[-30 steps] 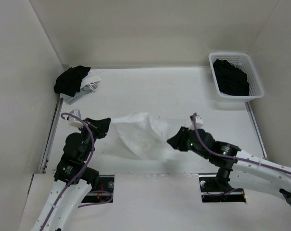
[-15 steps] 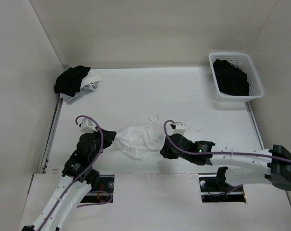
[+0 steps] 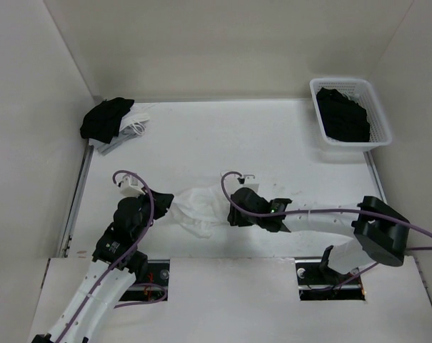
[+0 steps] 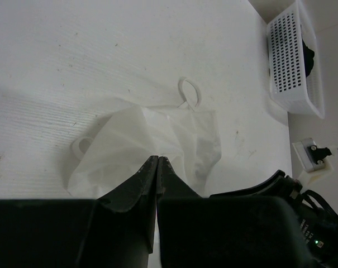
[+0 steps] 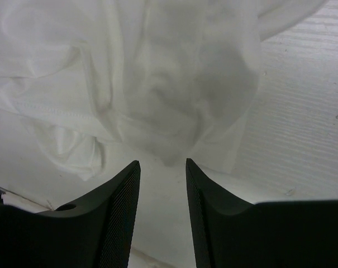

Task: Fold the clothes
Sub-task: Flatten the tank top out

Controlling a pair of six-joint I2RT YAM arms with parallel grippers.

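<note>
Black left gripper (image 4: 158,161): low over the near left part of the tabletop, its jaws pressed together on the left end of the camisole, with the thin fabric fanning out from the tips.
Right gripper (image 5: 162,164): also low and near, reaching in from the right. Its jaws stand apart with nothing between them, and the tips point at the right side of the same garment, where a drooping point of cloth ends just ahead of them.
Camisole (image 3: 200,206): white, thin and plain, bunched into a crumpled, partly doubled heap on the near middle of the tabletop, between the two grippers. The right wrist view shows soft folds and a stitched hem running across its left part.
Strap loop (image 4: 189,92): a thin white loop lying flat on the tabletop at the far edge of the heap. A second loop pokes out at the heap's left side in the left wrist view.
Tabletop (image 3: 258,136): white, with pale walls on three sides.
Black bundle (image 3: 105,118): dark garments piled in the far left corner, well apart from the camisole.
White-grey strappy piece (image 3: 133,126): tucked against the right side of that bundle, touching it.
Basket (image 3: 378,121): white slotted plastic in the far right corner, set at a slight angle.
Black garment (image 3: 342,114): lies inside the basket and fills most of it.
</note>
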